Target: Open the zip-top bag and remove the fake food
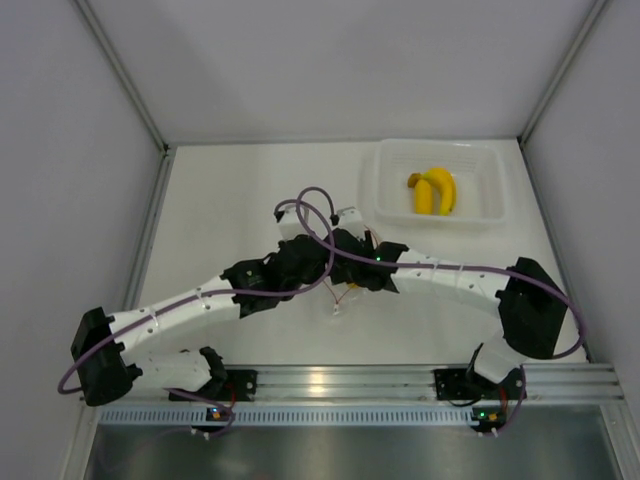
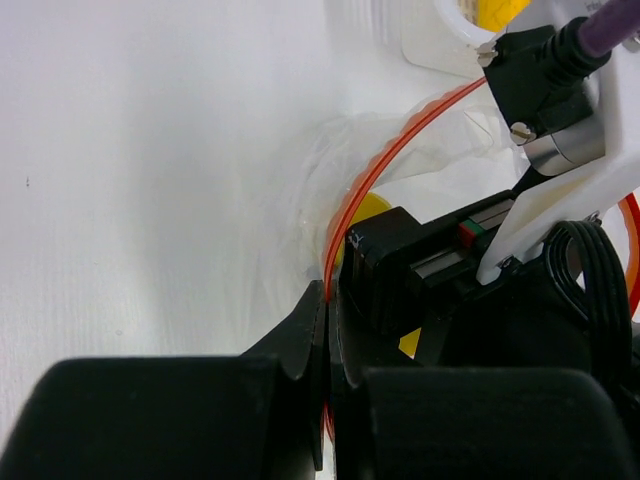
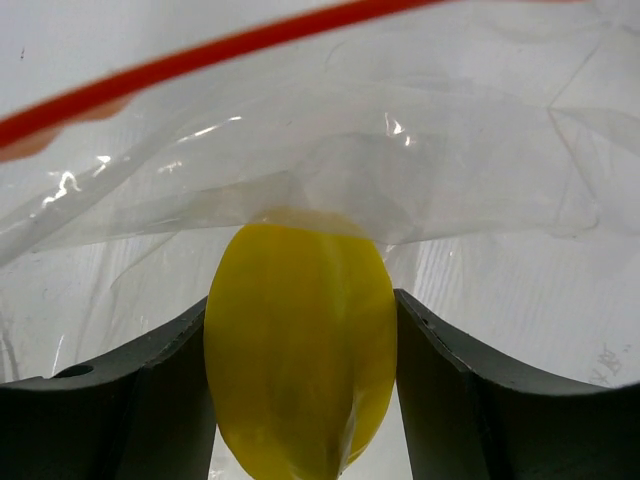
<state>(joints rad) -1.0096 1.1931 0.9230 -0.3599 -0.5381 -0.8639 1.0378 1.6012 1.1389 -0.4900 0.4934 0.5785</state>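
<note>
The left gripper (image 2: pixel 328 300) is clamped on the bag (image 2: pixel 345 150) at its orange zip strip (image 2: pixel 400 135). The right gripper (image 3: pixel 302 300) squeezes the yellow fruit (image 3: pixel 298 370), whose top sits under bag film. The banana (image 1: pixel 435 190) lies in the tray (image 1: pixel 490 215), at 2 o'clock from both grippers.

Pinches the zip-top bag (image 2: pixel 330 160) by its orange-red zipper strip (image 2: pixel 370 165) in the closed left claw (image 2: pixel 328 300). Shows a yellow fruit (image 2: pixel 368 212) inside the crinkled plastic, just beside that pinch, with the right claw (image 2: pixel 380 240) against it, over white surface (image 2: pixel 150 150).
</note>
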